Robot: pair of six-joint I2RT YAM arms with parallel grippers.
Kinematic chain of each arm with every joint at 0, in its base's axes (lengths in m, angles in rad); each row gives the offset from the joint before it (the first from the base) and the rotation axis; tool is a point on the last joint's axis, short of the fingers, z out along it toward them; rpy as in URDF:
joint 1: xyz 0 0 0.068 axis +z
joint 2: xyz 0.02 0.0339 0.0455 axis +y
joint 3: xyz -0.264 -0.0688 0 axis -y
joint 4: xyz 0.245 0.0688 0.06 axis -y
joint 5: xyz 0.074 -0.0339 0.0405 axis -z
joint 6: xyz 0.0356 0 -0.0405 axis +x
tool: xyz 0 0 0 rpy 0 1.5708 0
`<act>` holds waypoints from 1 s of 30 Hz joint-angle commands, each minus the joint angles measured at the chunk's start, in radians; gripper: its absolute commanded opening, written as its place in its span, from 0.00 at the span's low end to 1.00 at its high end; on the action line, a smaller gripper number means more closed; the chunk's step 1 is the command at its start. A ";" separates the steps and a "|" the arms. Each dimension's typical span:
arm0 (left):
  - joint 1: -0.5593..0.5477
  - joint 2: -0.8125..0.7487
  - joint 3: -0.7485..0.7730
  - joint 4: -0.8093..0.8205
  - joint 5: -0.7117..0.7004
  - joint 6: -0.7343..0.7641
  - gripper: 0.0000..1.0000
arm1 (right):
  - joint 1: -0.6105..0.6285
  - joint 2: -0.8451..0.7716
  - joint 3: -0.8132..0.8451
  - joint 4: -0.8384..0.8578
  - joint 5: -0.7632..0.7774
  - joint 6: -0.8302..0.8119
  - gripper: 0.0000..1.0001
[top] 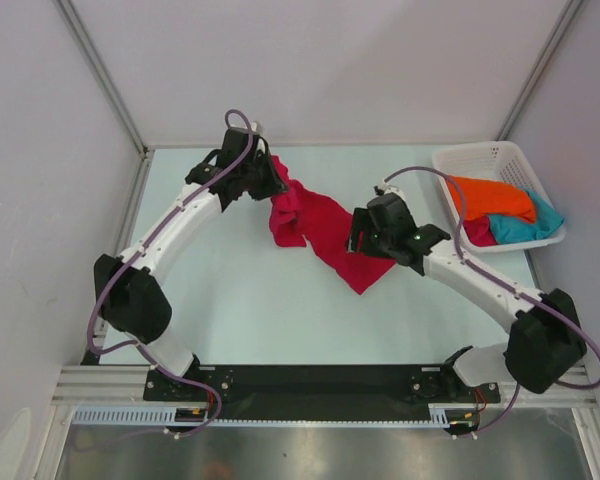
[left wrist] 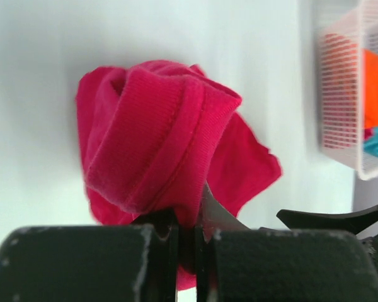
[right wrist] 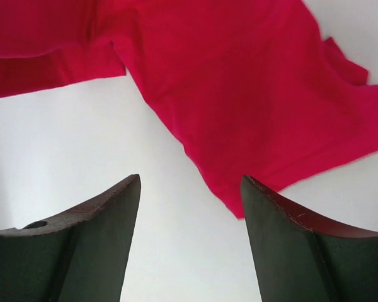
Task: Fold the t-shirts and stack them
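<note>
Grippers at the crimson t-shirt mid-table
left gripper clamped on its bunched far end, right gripper spread open over the near end, orange t-shirt and teal t-shirt in basket

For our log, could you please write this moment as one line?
left gripper: shut on red shirt | right gripper: open, over it

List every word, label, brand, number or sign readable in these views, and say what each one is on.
None: no text can be read in any view.
The crimson t-shirt shows no print or tag.
The white lattice basket, the orange t-shirt and the teal t-shirt in it bear no label.
The left arm and right arm show no legible marking.
</note>
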 commanded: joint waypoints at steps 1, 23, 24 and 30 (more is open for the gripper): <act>0.012 -0.064 -0.038 -0.007 -0.050 0.033 0.00 | 0.032 0.144 0.032 0.109 0.002 -0.008 0.71; 0.051 -0.020 -0.167 0.039 -0.005 0.057 0.00 | -0.020 0.839 0.494 0.071 -0.088 -0.140 0.73; 0.055 -0.003 -0.167 0.048 0.007 0.056 0.00 | -0.033 0.859 0.492 0.078 -0.106 -0.136 0.63; 0.065 0.106 -0.150 0.089 0.097 0.039 0.00 | -0.181 0.890 0.446 0.170 -0.292 -0.093 0.00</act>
